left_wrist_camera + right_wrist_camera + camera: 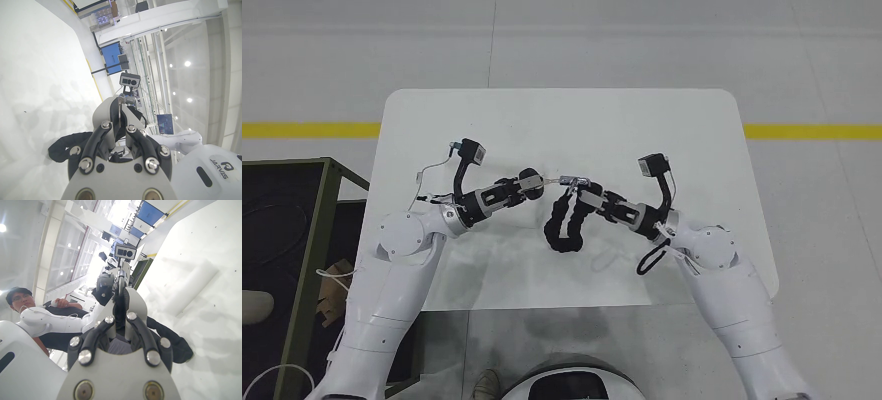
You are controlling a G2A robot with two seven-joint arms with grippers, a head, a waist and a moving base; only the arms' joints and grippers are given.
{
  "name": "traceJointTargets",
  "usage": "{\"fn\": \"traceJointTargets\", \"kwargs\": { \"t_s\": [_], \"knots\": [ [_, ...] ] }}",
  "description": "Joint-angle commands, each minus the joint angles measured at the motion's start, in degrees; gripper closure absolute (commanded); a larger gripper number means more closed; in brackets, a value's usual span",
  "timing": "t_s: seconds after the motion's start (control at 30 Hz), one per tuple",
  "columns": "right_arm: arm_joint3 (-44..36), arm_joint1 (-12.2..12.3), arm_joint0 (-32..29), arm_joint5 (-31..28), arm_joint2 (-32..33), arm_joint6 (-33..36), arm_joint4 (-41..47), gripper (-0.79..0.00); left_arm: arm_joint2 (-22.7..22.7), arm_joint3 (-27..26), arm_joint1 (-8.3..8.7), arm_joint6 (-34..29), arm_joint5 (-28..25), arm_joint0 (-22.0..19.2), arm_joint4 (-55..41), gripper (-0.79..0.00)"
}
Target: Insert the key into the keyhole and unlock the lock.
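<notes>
Alignment matters most at this step.

Top view: the two arms meet over the middle of the desk [662,130]. The left end effector [531,183] is clenched on the key [560,181], which points across at the lock [562,228]. The right end effector [584,190] is clamped on the lock's upper end, and the black cable loop hangs down above the desk. Key tip and lock meet between the two, but I cannot tell how deep the blade sits. Beside the desk stands a dark crate [282,200] with thin cables lying in it.

Left wrist view: the blade, seen edge-on, runs straight out from between the closed fingers to the silver cylinder [122,99]. I judge the key is either just entering or about to seat. The blade should be kept in line with the cylinder's axis and pushed gently along it. The twist should come only once the key bottoms out, because turning too soon could bend the blade or make it slip in the pads.

Right wrist view: the fingers press on the black sleeve just behind the cylinder, a good place to take the twist. That grip should be firm, so the lock does not roll with the key. The loop hangs free above the desk, so it likely puts some pull on the hold.
</notes>
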Motion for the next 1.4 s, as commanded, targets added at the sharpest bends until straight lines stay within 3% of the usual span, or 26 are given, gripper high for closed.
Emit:
{"fn": "traceJointTargets", "kwargs": {
  "t_s": [0.0, 0.7, 0.8, 0.87, 0.97, 1.07, 1.13, 1.37],
  "knots": [
    [0.0, 0.0, 0.1, 0.2, -0.1, 0.3, -0.4, 0.0, 0.0, 0.0, -0.04, -0.1, -0.1, 0.0, 0.0, 0.0],
    [0.7, 0.9, -0.2, 1.2, 4.1, 0.4, 4.4, 0.0, -2.5, 2.1, -0.1, 0.7, 1.0, -0.2, -1.5, 0.0],
    [-2.5, 0.9, -2.7, 2.1, 4.2, -0.9, 6.6, 0.0, -3.4, -2.8, -0.28, 7.1, -5.2, 2.2, 2.0, 0.0],
    [-3.0, 1.0, -2.9, 2.9, 4.6, -0.1, 9.3, 0.0, -4.0, -3.7, -0.5, 11.1, -12.6, 2.4, 5.0, 0.0],
    [-2.7, 1.2, -2.5, 3.5, 5.2, 2.1, 12.6, 0.0, -4.1, -1.2, -1.14, 20.3, -26.8, 1.8, 14.3, 0.0],
    [-1.5, 1.4, -1.6, 3.9, 5.9, 4.2, 14.6, 0.0, -2.4, 3.7, -2.22, 29.4, -33.8, 0.2, 21.2, 0.0],
    [-0.7, 1.6, -0.9, 3.8, 6.4, 5.8, 14.7, 0.0, -2.0, 6.5, -2.81, 34.1, -35.1, -0.9, 26.2, 0.0],
    [-0.2, 1.7, -0.5, 3.1, 6.8, 6.2, 14.7, 0.0, -2.0, 6.5, -2.81, 34.1, -35.1, -0.9, 26.2, 0.0]
  ]
}}
